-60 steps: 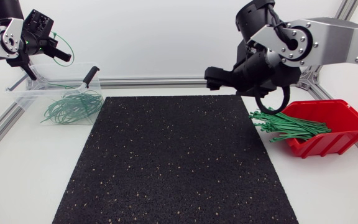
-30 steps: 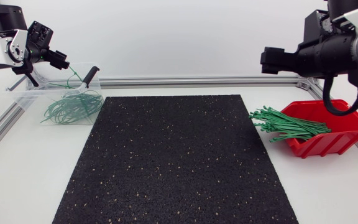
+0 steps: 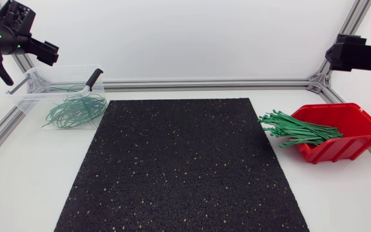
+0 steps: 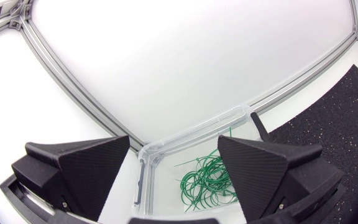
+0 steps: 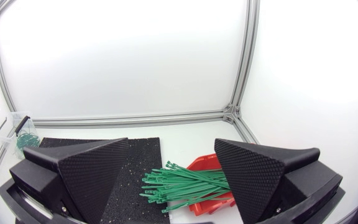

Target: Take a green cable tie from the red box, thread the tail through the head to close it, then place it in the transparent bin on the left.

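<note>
I read the left gripper point(image 4: 174, 148) as released: fingers wide apart, nothing between them, held high over the table's far left corner. Just ahead of and below it sits the transparent bin point(image 4: 197, 130), in that same corner, holding a tangle of closed green loops point(image 4: 207, 180). The right gripper point(image 5: 171, 148) is likewise spread and empty, high over the table's far right corner. Below it I note the red box point(image 3: 350, 138) at the table's right edge, open front facing the middle. A bundle of straight green cable ties point(image 3: 298, 129) spills from it, tips reaching the right edge of the black speckled mat point(image 3: 182, 161). The mat covers the table's middle, and the bin stands just off the mat's far left corner.
</note>
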`<state>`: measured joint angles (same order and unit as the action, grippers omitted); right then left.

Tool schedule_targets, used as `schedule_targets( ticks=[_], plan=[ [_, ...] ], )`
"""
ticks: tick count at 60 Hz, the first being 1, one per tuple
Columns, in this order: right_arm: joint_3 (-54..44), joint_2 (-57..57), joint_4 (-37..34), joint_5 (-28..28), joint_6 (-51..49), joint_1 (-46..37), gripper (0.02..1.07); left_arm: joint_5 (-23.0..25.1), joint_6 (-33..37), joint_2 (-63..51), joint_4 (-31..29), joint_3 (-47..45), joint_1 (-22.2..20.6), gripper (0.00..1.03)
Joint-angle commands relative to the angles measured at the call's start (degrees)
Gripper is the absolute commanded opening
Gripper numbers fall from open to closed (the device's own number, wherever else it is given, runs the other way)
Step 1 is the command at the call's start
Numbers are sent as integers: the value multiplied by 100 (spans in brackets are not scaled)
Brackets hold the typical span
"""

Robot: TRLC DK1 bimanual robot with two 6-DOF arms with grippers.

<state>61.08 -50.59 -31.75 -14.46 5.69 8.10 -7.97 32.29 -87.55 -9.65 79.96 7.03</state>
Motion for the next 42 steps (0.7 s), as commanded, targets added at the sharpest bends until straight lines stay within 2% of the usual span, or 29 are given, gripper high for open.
schedule_targets(
  ticks=[1, 9, 14, 23, 35, 42],
  plan=[
    [-219, 269, -42, -48, -147, -54, 102, 23, -267, 247, -204, 125, -8, 100],
    [-386, 682, -51, -57, -200, -115, 102, 94, -637, 678, -424, -16, 9, 100],
    [-536, 928, -42, -57, -271, -124, 102, 102, -795, 1073, -336, -332, -8, 100],
    [-887, 1446, 19, -57, -358, -115, 102, 111, -812, 1785, -160, -1035, -123, 100],
    [-1344, 2000, 107, -57, -490, -124, 102, 454, -848, 2682, -55, -1949, -254, 100],
    [-1590, 2299, 151, -66, -596, -142, 102, 480, -883, 3033, 25, -2398, -272, 100]
  ],
)
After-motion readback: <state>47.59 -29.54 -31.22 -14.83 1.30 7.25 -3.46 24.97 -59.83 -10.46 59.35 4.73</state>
